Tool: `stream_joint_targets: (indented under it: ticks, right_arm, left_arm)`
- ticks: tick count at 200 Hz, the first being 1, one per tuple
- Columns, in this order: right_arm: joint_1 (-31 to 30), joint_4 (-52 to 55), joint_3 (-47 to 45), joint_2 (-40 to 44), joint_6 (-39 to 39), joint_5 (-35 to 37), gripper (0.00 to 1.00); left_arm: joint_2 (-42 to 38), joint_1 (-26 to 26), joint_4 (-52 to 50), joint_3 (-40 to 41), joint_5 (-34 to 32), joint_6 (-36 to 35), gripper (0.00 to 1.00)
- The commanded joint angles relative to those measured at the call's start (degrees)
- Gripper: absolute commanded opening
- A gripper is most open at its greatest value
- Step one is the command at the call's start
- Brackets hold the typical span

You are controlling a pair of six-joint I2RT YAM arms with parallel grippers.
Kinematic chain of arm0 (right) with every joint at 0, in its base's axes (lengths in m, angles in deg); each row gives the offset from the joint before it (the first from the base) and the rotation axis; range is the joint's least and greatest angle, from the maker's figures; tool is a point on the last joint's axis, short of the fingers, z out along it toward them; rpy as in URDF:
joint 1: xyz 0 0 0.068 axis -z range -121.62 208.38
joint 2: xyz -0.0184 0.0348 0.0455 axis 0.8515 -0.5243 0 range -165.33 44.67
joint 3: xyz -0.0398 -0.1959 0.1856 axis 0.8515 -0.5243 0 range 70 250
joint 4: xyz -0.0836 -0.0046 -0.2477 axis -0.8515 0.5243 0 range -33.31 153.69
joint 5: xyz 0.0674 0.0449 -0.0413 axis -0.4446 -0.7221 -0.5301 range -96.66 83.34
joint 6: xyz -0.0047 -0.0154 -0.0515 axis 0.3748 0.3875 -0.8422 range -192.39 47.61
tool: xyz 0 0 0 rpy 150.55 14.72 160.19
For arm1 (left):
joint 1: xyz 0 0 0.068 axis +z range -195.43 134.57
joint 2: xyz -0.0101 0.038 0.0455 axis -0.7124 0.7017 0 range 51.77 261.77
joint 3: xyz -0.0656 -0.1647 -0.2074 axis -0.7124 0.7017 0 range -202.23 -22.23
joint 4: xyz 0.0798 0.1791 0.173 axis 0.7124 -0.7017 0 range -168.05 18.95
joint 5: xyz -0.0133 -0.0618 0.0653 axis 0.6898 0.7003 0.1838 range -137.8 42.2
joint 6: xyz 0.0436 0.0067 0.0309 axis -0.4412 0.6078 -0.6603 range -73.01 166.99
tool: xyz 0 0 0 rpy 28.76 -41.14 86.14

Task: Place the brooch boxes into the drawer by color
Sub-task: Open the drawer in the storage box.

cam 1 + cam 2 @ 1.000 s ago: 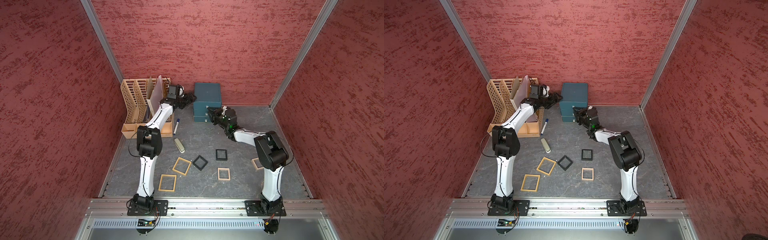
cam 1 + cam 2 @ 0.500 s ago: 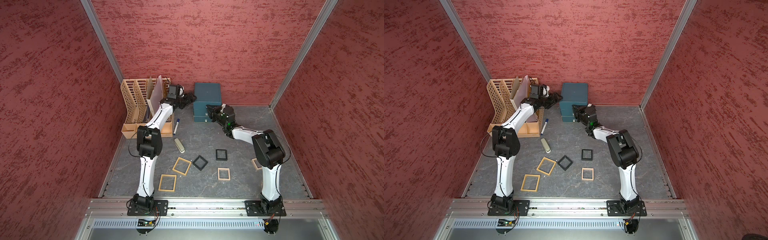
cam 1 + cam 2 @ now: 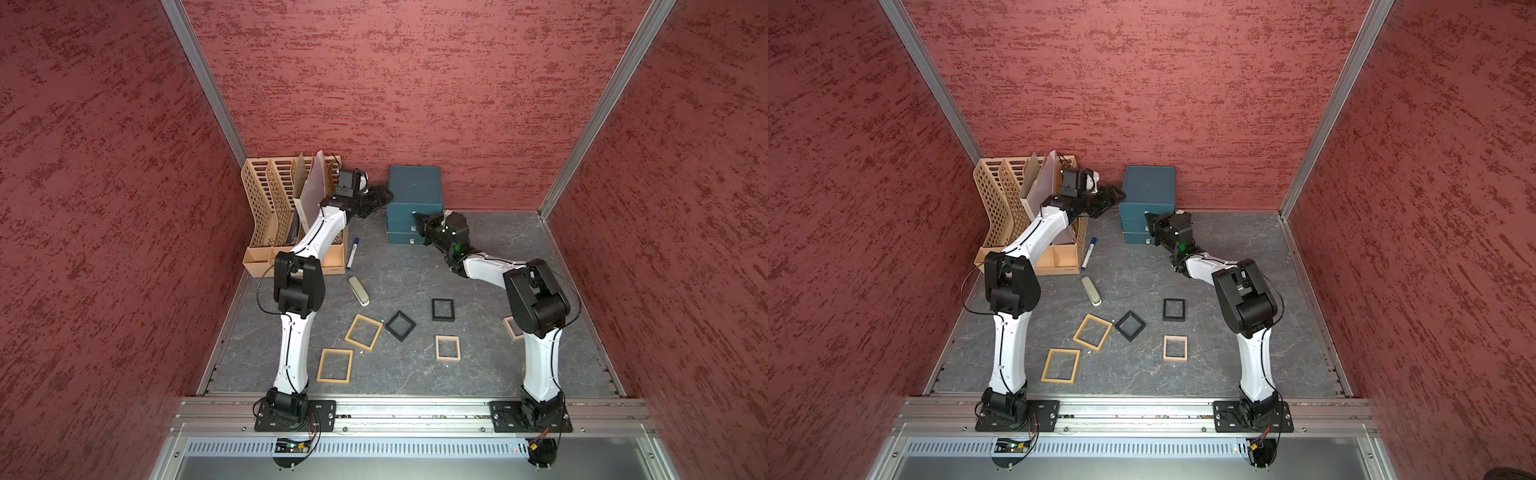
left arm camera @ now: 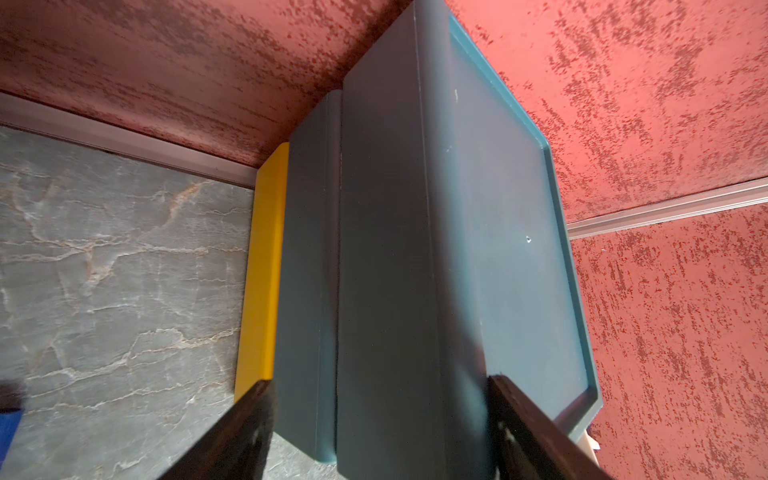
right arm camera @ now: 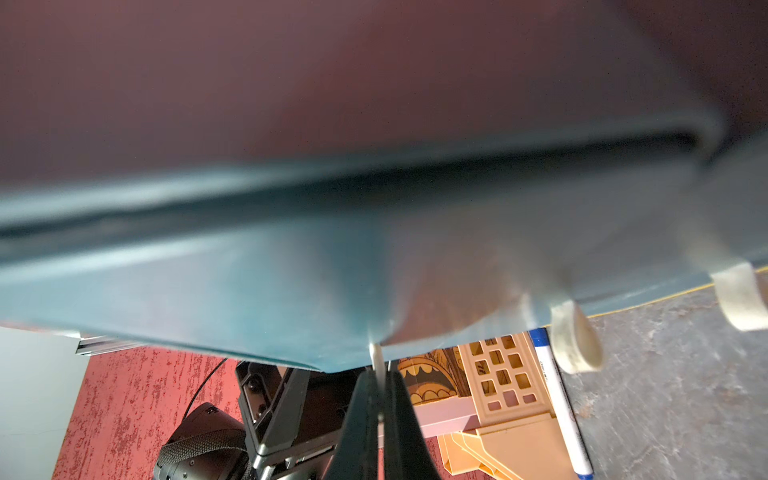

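The teal drawer cabinet (image 3: pixel 414 189) (image 3: pixel 1148 185) stands at the back wall with its drawers closed. My right gripper (image 3: pixel 417 218) (image 3: pixel 1148 218) (image 5: pixel 377 374) is shut on a thin white pull tab on its upper front. My left gripper (image 3: pixel 385 196) (image 3: pixel 1119 194) (image 4: pixel 380 384) is open, its fingers straddling the cabinet's left side. The brooch boxes lie flat on the floor. Three tan ones (image 3: pixel 335 365) (image 3: pixel 364 332) (image 3: pixel 448 348) lie in the open. Another tan one (image 3: pixel 512 328) is half hidden behind my right arm. Two black ones (image 3: pixel 400 326) (image 3: pixel 442 310) lie between them.
A tan file rack (image 3: pixel 286 208) with sheets in it stands at the back left. A blue marker (image 3: pixel 352 251) and a beige-grey block (image 3: pixel 358 291) lie in front of it. Two more white pull tabs (image 5: pixel 575 336) hang on the cabinet front. Red walls close three sides.
My right gripper has moved in to the cabinet front and closed on the pull tab. The left arm and the boxes have not moved.
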Motion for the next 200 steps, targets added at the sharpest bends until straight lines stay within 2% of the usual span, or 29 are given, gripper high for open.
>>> stream_joint_targets:
  ticks: [1, 106, 200]
  right_arm:
    - [-0.7, 1.1, -0.4, 2.2, 0.2, 1.6, 0.0]
    - [-5.1, -0.5, -14.9, 13.9, 1.5, 4.2, 0.0]
    - [-8.5, 3.3, -23.5, 23.8, 0.7, 6.5, 0.0]
  left_arm:
    - [2.2, -0.1, -2.4, -1.1, -1.1, -0.8, 0.82]
    - [2.1, -0.1, -3.3, -1.0, -0.8, -1.0, 0.82]
    - [1.7, -0.1, -3.5, -0.7, -0.4, -0.6, 0.81]
